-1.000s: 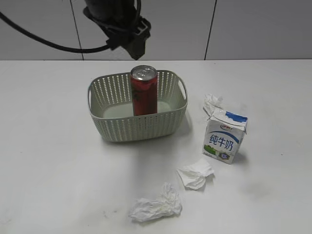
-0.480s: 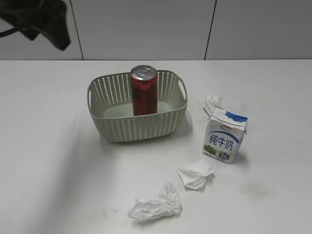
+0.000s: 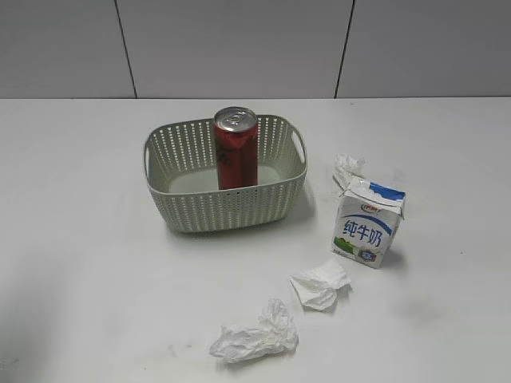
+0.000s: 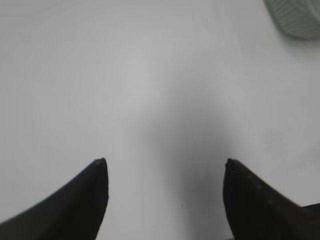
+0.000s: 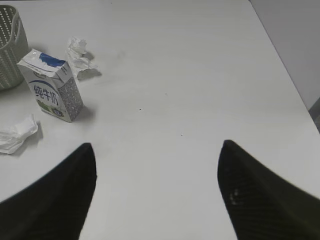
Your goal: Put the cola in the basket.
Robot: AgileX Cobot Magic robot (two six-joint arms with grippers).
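Observation:
The red cola can [image 3: 235, 152] stands upright inside the pale green basket [image 3: 200, 211] at the middle of the white table. Neither arm shows in the exterior view. My left gripper [image 4: 165, 161] is open and empty over bare table; a corner of the basket [image 4: 295, 17] shows at the top right of the left wrist view. My right gripper [image 5: 157, 145] is open and empty above the table's right part, with the basket's edge [image 5: 10, 45] at the far left of its view.
A white-and-blue milk carton [image 3: 367, 231] stands right of the basket; it also shows in the right wrist view [image 5: 50, 85]. Crumpled tissues lie behind the carton [image 3: 347, 169], in front of it [image 3: 319, 286] and at the front [image 3: 254, 337]. The table's right edge [image 5: 285, 65] is near.
The left arm, above the basket a second ago, swung away to the upper left and has left the exterior view. The can and basket have not moved.

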